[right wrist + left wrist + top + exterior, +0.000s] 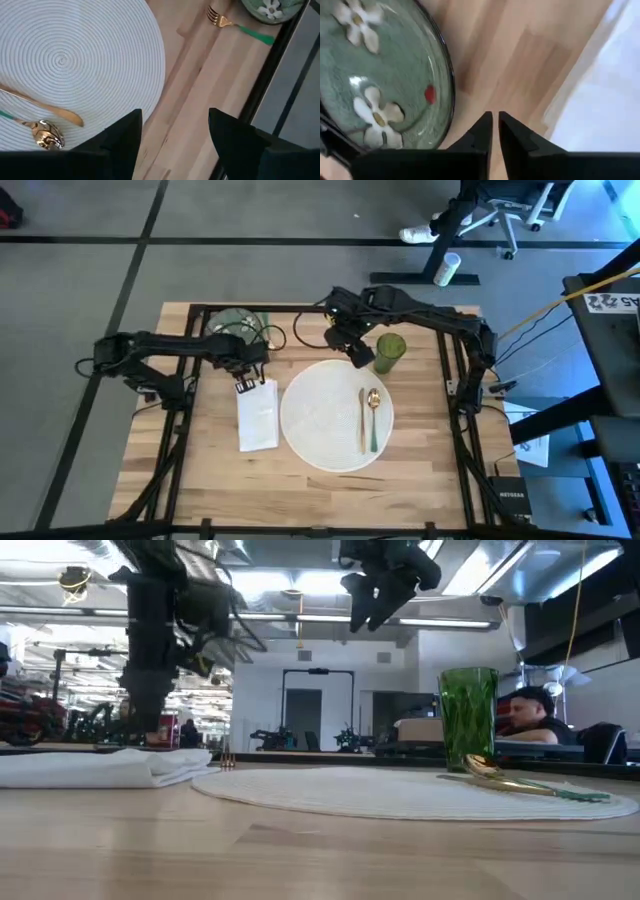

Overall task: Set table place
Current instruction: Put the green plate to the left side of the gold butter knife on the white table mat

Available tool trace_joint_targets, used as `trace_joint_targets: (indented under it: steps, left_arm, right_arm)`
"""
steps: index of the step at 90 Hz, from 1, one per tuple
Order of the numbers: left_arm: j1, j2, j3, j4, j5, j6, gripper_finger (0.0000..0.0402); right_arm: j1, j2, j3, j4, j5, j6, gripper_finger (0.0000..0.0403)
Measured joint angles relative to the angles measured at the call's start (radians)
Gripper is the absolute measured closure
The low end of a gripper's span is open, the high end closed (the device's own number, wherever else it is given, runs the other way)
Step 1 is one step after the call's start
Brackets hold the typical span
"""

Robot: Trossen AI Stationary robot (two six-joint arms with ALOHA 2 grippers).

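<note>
On the wooden table [210,470] lies a large round white placemat [325,415] with a ringed surface. A gold spoon [45,134] and a gold knife [40,105] rest on its right part. A green tumbler [390,350] stands upright just beyond it. A folded white napkin [258,418] lies left of the placemat. The green flowered dish [380,75] sits at the far edge, and a gold fork [225,21] with a green handle lies flat beside it. My left gripper [495,122] points down between dish and napkin, nearly shut, with nothing between its fingers. My right gripper [175,140] hangs open above the placemat's far rim.
Black frame bars [300,308] run along the table's far edge and down both sides. Bare wood [200,480] shows near the front edge and left of the napkin. A person [530,710] sits in the room behind the table.
</note>
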Motion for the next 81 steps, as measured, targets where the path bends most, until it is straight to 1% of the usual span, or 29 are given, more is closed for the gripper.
trace_joint_targets:
  steps: [8,18,22,36,50,65,81]
  left_arm:
    - [0.0,0.053,0.0,0.011,-0.027,0.0,0.0339]
    - [0.0,0.103,0.0,0.018,-0.137,-0.018,0.0306]
    - [0.0,0.118,0.0,0.019,-0.166,-0.029,0.0294]
    - [0.001,0.157,0.0,0.058,-0.177,-0.034,0.0267]
    - [0.018,0.199,0.0,0.114,-0.204,-0.026,0.0254]
    - [0.043,0.236,-0.001,0.114,-0.282,-0.031,0.0251]
    - [0.067,0.254,-0.001,0.115,-0.288,-0.029,0.0251]
  right_arm:
    - [0.0,0.0,0.0,0.0,0.0,0.001,0.0189]
    - [0.0,0.0,0.0,-0.003,0.0,0.001,0.0189]
    - [0.0,0.0,0.0,-0.005,0.0,0.002,0.0189]
    - [-0.001,0.0,0.0,-0.005,0.001,0.003,0.0189]
    - [-0.001,0.0,0.0,-0.005,0.001,0.003,0.0189]
    - [-0.001,0.0,0.0,-0.007,0.0,0.005,0.0189]
    - [-0.001,0.0,0.0,-0.009,0.0,0.006,0.0189]
